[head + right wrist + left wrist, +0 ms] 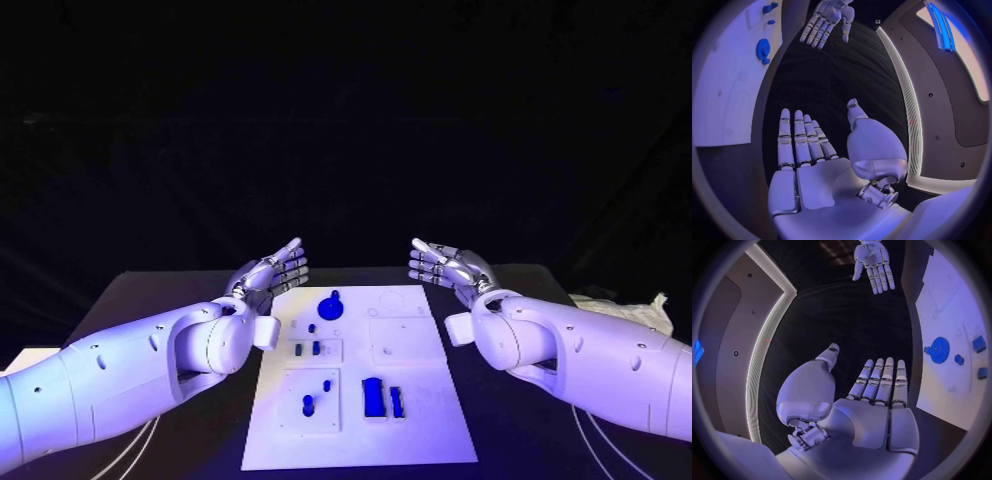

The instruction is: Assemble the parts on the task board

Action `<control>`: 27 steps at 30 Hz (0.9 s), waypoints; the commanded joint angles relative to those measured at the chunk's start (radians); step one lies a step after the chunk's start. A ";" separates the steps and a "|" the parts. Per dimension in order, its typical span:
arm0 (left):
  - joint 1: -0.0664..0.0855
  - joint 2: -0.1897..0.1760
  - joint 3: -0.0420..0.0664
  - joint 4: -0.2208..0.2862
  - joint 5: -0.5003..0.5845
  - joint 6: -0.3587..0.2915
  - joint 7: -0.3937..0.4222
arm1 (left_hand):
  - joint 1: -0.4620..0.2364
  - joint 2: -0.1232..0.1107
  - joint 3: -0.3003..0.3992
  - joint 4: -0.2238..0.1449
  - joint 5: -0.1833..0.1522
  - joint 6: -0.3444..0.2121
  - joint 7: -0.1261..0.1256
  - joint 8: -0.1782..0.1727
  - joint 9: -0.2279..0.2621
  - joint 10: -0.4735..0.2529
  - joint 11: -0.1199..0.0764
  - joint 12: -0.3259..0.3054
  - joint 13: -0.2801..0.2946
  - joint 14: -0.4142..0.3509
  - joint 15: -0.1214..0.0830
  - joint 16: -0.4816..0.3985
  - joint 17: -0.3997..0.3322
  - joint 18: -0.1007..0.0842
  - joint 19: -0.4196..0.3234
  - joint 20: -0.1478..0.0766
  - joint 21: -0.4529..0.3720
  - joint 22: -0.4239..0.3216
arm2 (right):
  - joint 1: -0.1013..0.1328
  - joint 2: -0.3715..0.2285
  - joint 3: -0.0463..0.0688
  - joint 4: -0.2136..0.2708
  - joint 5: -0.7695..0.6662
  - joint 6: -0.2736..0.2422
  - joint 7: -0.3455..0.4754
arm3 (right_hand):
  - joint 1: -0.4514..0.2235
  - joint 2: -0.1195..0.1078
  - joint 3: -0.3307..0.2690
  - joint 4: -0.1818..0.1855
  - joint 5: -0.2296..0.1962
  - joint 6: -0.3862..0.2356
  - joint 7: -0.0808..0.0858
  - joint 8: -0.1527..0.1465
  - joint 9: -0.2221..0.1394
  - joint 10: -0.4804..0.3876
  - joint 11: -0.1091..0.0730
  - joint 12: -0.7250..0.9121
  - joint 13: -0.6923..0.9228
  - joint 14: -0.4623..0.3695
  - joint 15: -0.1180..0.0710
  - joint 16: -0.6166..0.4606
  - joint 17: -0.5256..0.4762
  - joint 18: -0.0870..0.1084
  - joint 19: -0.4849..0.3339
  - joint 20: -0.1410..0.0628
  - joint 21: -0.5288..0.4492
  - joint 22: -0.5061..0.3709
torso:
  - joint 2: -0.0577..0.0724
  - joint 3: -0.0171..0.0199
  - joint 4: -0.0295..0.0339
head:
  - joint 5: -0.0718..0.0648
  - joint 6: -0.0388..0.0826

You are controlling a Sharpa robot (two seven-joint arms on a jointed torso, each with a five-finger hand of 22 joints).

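Left hand (271,272) and right hand (447,268) flank the task board's (418,440) far edge, fingers apart, holding nothing.

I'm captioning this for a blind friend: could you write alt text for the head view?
Two white robot arms reach in from either side, the left hand and right hand open and raised, palms facing, beyond the far end of a white task board on a black table. Small blue parts, among them a round gear, sit on the board.

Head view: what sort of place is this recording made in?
Probably a robot test bench: a black table against a dark backdrop, a white task board with small blue parts, both hands empty above it.
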 commanded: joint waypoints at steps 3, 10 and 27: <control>-0.016 -0.006 0.005 0.075 -0.048 -0.209 0.084 | -0.318 0.010 -0.080 -0.010 -0.011 -0.193 -0.046 -0.045 -0.010 -0.199 -0.043 -0.047 -0.010 -0.199 -0.104 -0.104 -0.045 -0.050 -0.160 -0.066 -0.012 -0.108 | -0.027 -0.024 0.014 0.117 0.082 -0.192 0.107 | -0.329 -0.012 -0.026 0.003 -0.014 -0.222 -0.043 -0.013 -0.110 -0.251 -0.058 -0.045 -0.012 -0.272 -0.013 -0.012 -0.056 -0.046 -0.248 -0.044 -0.050 -0.035 | -0.037 0.0135 0.0335 | -0.010 0.017; -0.035 -0.013 0.009 0.154 -0.078 -0.364 0.137 | -0.459 0.010 -0.115 -0.010 -0.011 -0.278 -0.125 -0.122 -0.010 -0.288 -0.116 -0.127 -0.010 -0.287 -0.104 -0.104 -0.121 -0.061 -0.232 -0.094 -0.012 -0.156 | -0.049 -0.046 0.026 0.209 0.125 -0.293 0.157 | -0.468 -0.012 -0.026 0.003 -0.014 -0.315 -0.116 -0.013 -0.110 -0.359 -0.058 -0.045 -0.012 -0.388 -0.013 -0.012 -0.080 -0.057 -0.352 -0.117 -0.134 -0.035 | -0.037 0.0136 0.0337 | -0.010 0.017; -0.040 -0.015 0.010 0.176 -0.086 -0.405 0.152 | -0.656 0.010 -0.213 -0.010 -0.011 -0.399 -0.125 -0.122 -0.010 -0.412 -0.116 -0.127 -0.010 -0.411 -0.104 -0.104 -0.121 -0.132 -0.330 -0.175 -0.012 -0.289 | -0.051 -0.048 0.027 0.217 0.129 -0.302 0.162 | -0.678 -0.012 -0.026 0.003 -0.014 -0.458 -0.116 -0.013 -0.110 -0.519 -0.058 -0.045 -0.012 -0.562 -0.013 -0.012 -0.151 -0.133 -0.511 -0.117 -0.134 -0.035 | -0.037 0.0136 0.0337 | -0.010 0.017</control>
